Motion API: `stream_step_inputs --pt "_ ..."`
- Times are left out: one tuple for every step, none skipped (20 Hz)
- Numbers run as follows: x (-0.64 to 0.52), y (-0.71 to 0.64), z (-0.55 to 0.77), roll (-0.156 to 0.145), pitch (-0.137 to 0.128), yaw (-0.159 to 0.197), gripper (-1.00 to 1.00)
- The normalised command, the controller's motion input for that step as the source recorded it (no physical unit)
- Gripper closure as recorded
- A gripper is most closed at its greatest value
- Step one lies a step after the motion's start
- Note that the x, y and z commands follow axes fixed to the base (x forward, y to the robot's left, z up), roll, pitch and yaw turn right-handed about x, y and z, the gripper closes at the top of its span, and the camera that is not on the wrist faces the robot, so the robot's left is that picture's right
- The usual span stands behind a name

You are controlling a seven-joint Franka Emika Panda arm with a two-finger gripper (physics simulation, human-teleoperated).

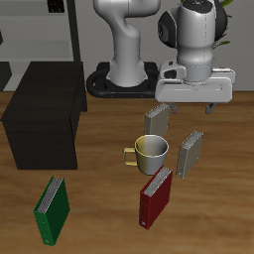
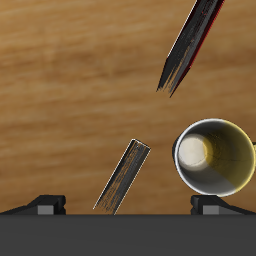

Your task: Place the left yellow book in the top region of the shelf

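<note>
The left yellow book (image 1: 190,154) stands upright on the table beside the yellow mug (image 1: 151,151), on the side away from the shelf. It also shows in the wrist view (image 2: 122,177), seen from above with its striped page edges. My gripper (image 1: 189,107) hangs open and empty above the table, a little farther back than this book and not touching it. In the wrist view the gripper (image 2: 130,203) has its two fingertips wide apart. The shelf (image 1: 45,114) is a large black cabinet at the far side of the table from the gripper.
The other yellow book (image 1: 157,116) stands behind the mug, close to the gripper. A dark red book (image 1: 156,193) stands in front of the mug and shows in the wrist view (image 2: 190,45). A green book (image 1: 52,208) stands near the front edge. A grey rack (image 1: 50,30) stands at the back.
</note>
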Motion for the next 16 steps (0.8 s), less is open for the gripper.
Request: stream_step_inputs --pt "-0.09 -0.05 -0.57 -0.024 -0.029 -0.102 -1.0" --pt "-0.06 -0.16 -0.23 -0.078 -0.011 -0.089 -1.0" --pt "0.05 -0.03 0.03 0.0 0.0 0.0 -1.0" --pt "-0.04 0.0 -0.23 -0.008 -0.025 -0.084 -1.0" --pt "-0.07 0.06 -0.21 0.004 -0.05 -0.002 -1.0" --pt "-0.02 -0.01 -0.22 -0.043 -0.02 -0.073 -1.0" --pt "0.03 0.06 -0.18 -0.016 0.0 -0.048 -1.0" --pt "-0.06 0.21 -0.45 0.047 0.04 -0.076 -1.0" --pt "0.02 0.12 -0.33 0.01 0.056 -0.052 -1.0" --pt "-0.03 0.11 -0.23 -0.043 -0.014 -0.003 -1.0" --pt "0.0 0.08 -0.2 -0.001 -0.011 -0.028 -1.0" --pt "0.1 0.11 -0.26 0.029 0.071 -0.081 -1.0" --pt "-0.02 0.05 -0.12 -0.007 -0.002 -0.028 -1.0" --pt "0.02 0.05 -0.18 -0.01 -0.015 -0.035 -1.0" --pt "0.03 0.07 -0.2 0.007 0.009 -0.051 -1.0" --pt "-0.04 0.11 -0.21 0.01 -0.022 0.026 -1.0"
